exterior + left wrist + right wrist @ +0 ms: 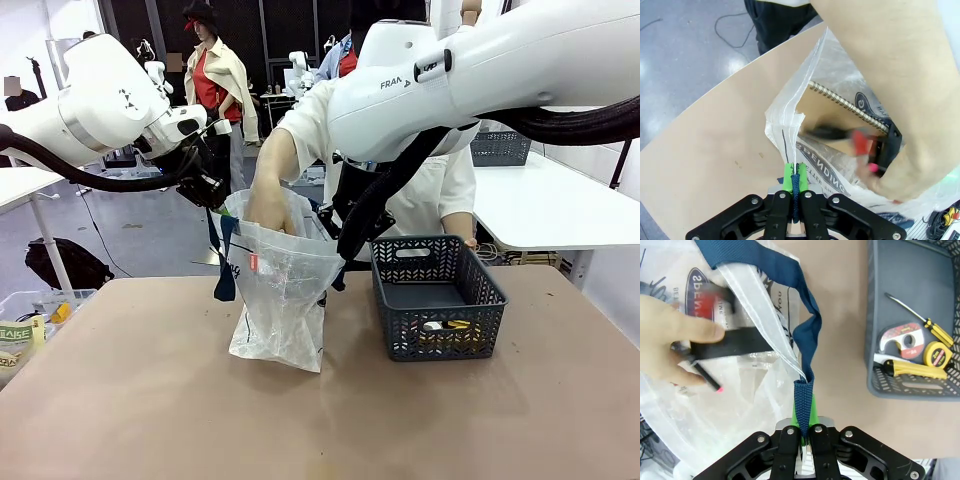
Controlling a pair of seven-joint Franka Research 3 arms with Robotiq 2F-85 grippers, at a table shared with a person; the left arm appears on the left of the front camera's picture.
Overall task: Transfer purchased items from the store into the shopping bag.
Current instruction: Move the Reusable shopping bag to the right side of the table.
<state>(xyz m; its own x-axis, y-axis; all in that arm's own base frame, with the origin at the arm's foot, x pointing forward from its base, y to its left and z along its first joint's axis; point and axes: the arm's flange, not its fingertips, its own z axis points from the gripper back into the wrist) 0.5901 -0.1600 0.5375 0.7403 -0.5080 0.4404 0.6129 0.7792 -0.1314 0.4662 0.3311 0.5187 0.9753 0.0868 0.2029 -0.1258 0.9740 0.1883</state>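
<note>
Tan bench (150,400): left of centre sits the shopping bag (280,300), left jaws pinching one navy handle (796,186), right jaws pinching the other handle (805,335). A person's hand (268,205) reaches inside; wrist views reveal a blurred black-and-red object (730,342). Rightward, the basket (435,300); right wrist view shows its tape measure (935,354).

A lab: white worktables (550,205) on a bare grey floor (150,235).

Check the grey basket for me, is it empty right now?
No, the basket holds a screwdriver, a tape measure and a roll of tape.
</note>
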